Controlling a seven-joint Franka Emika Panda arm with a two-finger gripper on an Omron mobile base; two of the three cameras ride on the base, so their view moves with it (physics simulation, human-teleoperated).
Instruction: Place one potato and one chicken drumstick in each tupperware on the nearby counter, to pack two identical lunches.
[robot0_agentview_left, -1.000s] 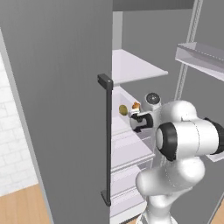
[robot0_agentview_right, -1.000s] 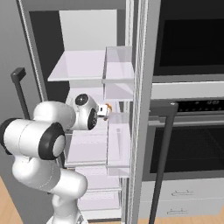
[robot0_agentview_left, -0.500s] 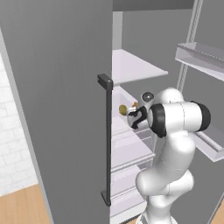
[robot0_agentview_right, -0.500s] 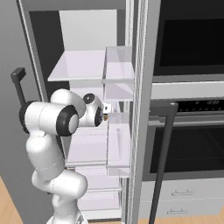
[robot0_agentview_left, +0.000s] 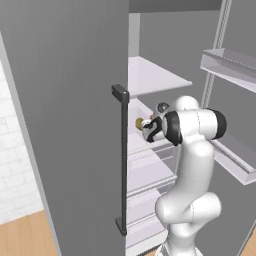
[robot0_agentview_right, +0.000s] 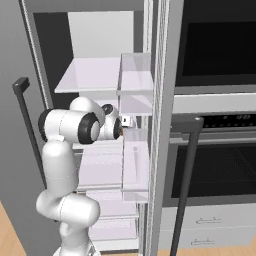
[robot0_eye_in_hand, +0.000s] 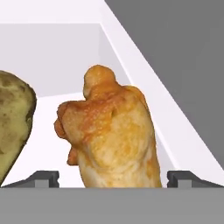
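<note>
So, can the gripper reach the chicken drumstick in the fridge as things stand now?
Probably yes. In the hand view the chicken drumstick sits straight ahead of the open gripper, between its two tips, with nothing in front. The potato lies off to one side, apart from it.

Golden-brown drumstick on white fridge shelf; mottled potato beside.

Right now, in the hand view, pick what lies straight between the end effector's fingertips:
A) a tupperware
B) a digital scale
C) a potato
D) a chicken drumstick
D: the golden-brown chicken drumstick sits centred between the open end effector's two dark fingertips, while the potato lies off to the left edge.
</note>
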